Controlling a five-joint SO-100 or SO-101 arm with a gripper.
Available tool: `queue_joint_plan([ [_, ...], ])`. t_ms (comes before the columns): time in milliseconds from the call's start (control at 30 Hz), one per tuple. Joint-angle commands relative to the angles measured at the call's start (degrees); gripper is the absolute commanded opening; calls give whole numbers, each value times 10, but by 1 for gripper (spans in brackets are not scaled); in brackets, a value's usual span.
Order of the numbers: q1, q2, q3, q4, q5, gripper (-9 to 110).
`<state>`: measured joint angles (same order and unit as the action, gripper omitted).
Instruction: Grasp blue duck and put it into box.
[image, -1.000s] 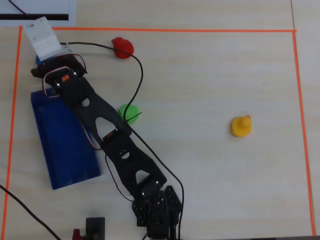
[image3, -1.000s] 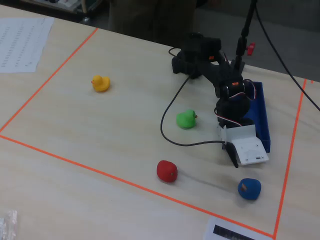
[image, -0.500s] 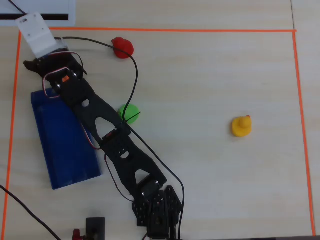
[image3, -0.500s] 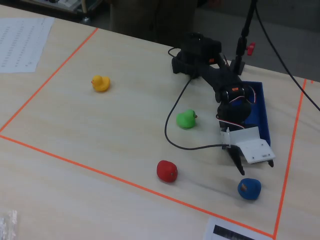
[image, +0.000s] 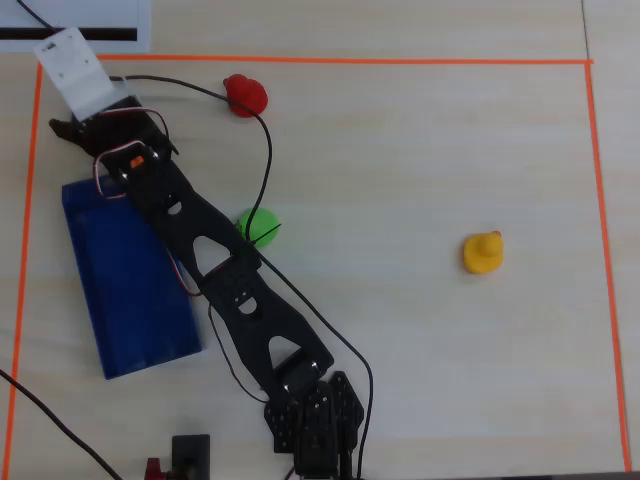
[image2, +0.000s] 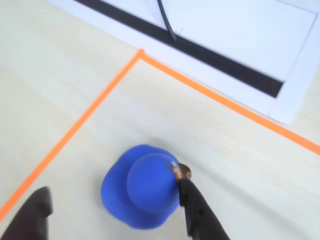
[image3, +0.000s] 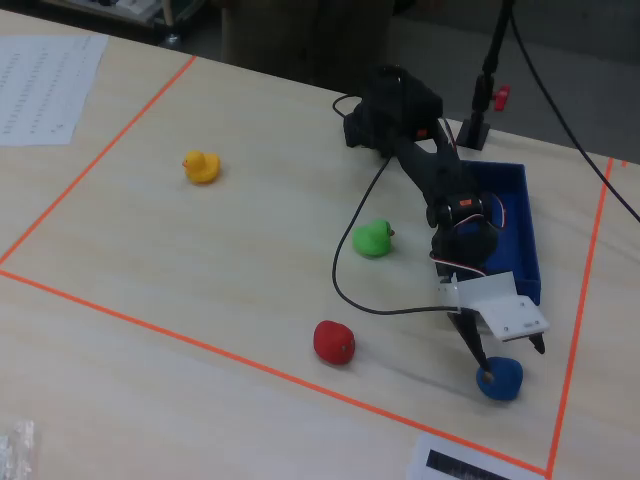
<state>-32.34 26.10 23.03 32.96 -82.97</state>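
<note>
The blue duck (image2: 142, 187) sits on the light wooden table just inside the corner of the orange tape; it also shows in the fixed view (image3: 500, 381). In the overhead view it is hidden under the white wrist mount. My gripper (image2: 114, 189) is open and low over the duck, one finger on each side. The right finger (image2: 196, 212) touches the duck by its reddish beak, and the left finger (image2: 32, 215) stands well apart from it. The dark blue box (image: 125, 285) lies beside the arm, a short way from the duck, and looks empty (image3: 505, 195).
A red duck (image: 245, 95), a green duck (image: 258, 226) and a yellow duck (image: 482, 252) stand on the table. A black cable (image: 266, 160) runs past the red and green ducks. A white sheet with a black bar (image2: 225, 45) lies outside the orange tape (image2: 90, 112).
</note>
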Motion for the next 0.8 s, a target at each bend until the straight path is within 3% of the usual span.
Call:
queue_joint_plan([
  [0,15,4,-33,-30,-8,33],
  [467,20,-23,-33,-51,6,32],
  [667,18,-30,-34,-51,27,28],
  [767,18,-32,-37,-58,40,20],
])
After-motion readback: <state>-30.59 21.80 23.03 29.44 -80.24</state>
